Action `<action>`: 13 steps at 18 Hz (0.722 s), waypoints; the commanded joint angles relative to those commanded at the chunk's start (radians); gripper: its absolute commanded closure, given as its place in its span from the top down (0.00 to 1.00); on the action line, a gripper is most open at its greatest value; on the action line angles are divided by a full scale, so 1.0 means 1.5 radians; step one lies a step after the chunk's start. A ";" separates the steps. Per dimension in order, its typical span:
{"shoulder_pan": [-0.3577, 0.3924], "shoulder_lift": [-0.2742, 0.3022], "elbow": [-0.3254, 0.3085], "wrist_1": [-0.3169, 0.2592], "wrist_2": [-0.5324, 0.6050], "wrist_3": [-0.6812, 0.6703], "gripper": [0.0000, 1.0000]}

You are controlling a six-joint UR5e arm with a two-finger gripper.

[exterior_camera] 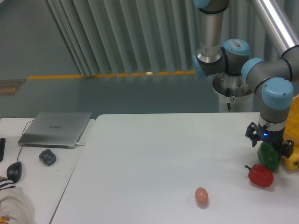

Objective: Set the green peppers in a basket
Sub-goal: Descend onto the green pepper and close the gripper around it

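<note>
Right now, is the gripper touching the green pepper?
Cannot tell. In the fixed camera view the gripper sits over the top of the green pepper and hides where they would meet; neither contact nor gap shows.

Three peppers sit on the white tabletop [154, 154]: one green pepper [268, 157], one red pepper [260, 176] and one yellow pepper [293, 161] at the right edge. There is one egg [201, 195], one yellow basket [292, 122], one laptop [55, 129], one mouse [14, 171] and one small dark lump [47, 157].
</note>
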 joint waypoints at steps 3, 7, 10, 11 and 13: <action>0.001 -0.006 0.000 0.007 0.001 0.002 1.00; 0.003 -0.009 0.000 0.008 0.002 0.001 1.00; 0.004 -0.016 0.000 0.012 0.002 0.001 1.00; 0.004 -0.022 -0.001 0.020 0.003 0.002 1.00; 0.004 -0.025 -0.003 0.027 0.011 0.003 1.00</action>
